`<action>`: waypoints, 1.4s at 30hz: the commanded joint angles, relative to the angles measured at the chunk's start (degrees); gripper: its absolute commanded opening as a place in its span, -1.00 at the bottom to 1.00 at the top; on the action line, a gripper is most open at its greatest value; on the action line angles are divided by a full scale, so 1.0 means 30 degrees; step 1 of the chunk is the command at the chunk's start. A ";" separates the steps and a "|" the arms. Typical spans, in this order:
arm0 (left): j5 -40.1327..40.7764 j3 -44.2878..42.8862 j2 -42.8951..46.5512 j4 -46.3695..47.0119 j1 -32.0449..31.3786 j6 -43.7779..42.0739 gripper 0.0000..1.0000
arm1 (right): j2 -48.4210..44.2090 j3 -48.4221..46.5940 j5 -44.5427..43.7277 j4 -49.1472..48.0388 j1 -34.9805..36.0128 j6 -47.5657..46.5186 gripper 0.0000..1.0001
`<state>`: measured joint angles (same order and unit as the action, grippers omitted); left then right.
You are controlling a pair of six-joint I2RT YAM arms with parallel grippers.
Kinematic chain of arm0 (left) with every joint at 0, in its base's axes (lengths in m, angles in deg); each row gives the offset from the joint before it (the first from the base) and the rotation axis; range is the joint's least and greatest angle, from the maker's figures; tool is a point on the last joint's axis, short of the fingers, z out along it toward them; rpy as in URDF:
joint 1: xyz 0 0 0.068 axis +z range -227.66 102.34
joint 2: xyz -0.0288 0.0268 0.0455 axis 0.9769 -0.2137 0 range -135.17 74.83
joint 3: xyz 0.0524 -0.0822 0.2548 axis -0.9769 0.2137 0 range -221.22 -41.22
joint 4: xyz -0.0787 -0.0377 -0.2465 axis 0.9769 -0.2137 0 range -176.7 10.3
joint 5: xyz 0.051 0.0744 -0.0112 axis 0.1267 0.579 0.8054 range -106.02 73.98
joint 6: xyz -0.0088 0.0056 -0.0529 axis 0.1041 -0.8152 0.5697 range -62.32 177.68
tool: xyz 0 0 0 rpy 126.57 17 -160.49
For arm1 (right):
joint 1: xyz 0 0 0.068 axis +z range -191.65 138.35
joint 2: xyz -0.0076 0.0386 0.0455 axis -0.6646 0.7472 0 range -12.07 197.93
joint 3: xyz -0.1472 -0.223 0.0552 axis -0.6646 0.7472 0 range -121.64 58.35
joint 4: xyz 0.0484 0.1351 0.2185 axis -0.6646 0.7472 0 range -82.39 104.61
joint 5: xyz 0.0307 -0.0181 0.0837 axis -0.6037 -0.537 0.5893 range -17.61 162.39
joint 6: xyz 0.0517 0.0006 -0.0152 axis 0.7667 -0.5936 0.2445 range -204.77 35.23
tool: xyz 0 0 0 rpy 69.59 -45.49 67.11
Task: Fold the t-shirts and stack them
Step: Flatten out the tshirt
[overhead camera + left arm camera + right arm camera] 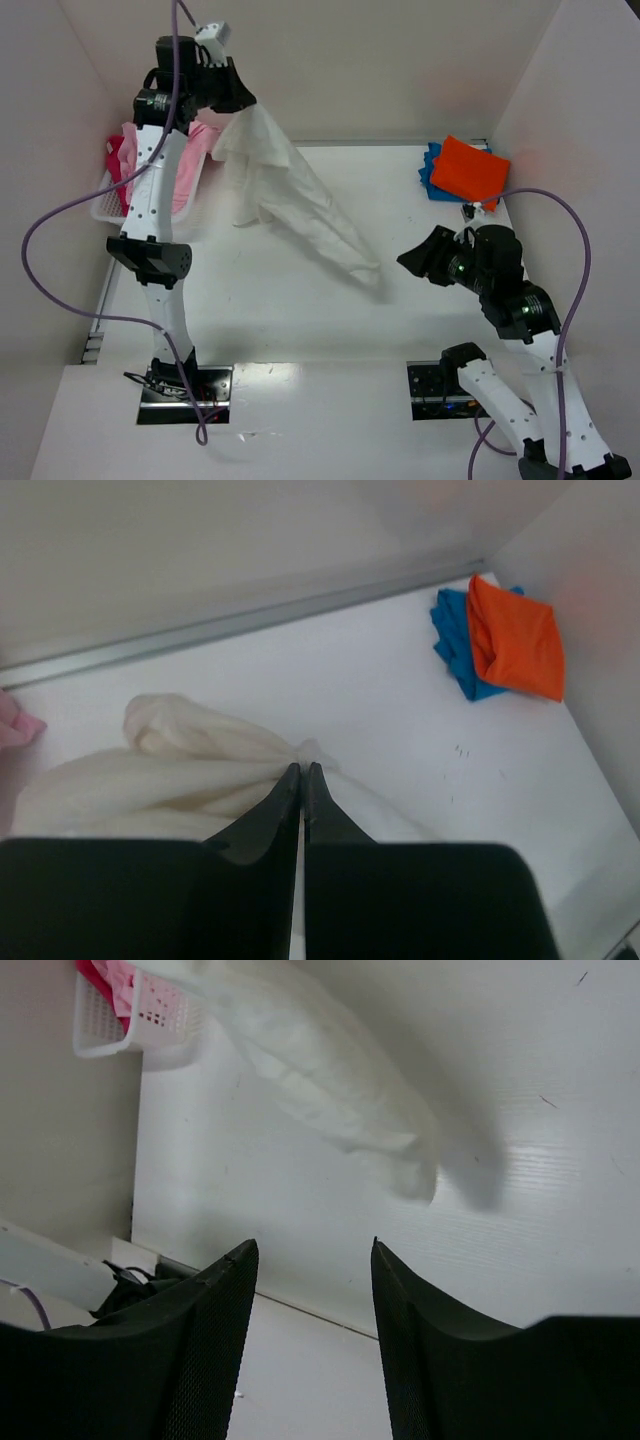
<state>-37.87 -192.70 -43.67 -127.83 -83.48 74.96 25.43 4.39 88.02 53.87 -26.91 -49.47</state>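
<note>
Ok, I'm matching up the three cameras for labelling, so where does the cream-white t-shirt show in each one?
Top external: the cream-white t-shirt hangs from upper left, slanting down toward the centre.
Left wrist: lower left, bunched at the shut tips of the left gripper.
Right wrist: top centre, drooping to the right.
Shared landmark: the pink shirt, on the left in all three.

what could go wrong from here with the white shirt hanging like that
The left end effector pinches only a small bunch of the cream-white t-shirt, so the cloth might slip out. The right end effector is open and apart from the shirt's lower tip; a grab there may miss. The cloth hangs twisted, so it may lie down wrinkled.
</note>
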 commanded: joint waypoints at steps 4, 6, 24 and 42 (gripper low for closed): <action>0.2421 0.1068 0.0238 -0.1935 -0.2418 -0.1920 -0.81 | 0.2637 -0.0815 0.0091 -0.2539 0.0037 -0.0782 0.22; 0.2626 0.2643 0.0418 -0.2089 -0.2954 -0.1921 -0.77 | 0.3426 -0.1025 -0.0040 -0.3278 0.0037 -0.1377 0.22; 0.3739 1.0371 0.4812 0.2099 -0.4126 -0.0899 -1.00 | 0.7825 -0.0675 -0.0555 -0.9009 0.0452 -0.2509 0.27; 0.6975 -0.3237 0.3755 0.0810 -0.4126 -0.0515 -1.00 | 1.1787 -0.1437 -0.3404 -1.3063 0.4432 -0.1981 0.46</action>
<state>-17.30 -200.35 -32.41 -126.02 -95.53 72.86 63.43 2.00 81.40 22.54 -13.71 -55.75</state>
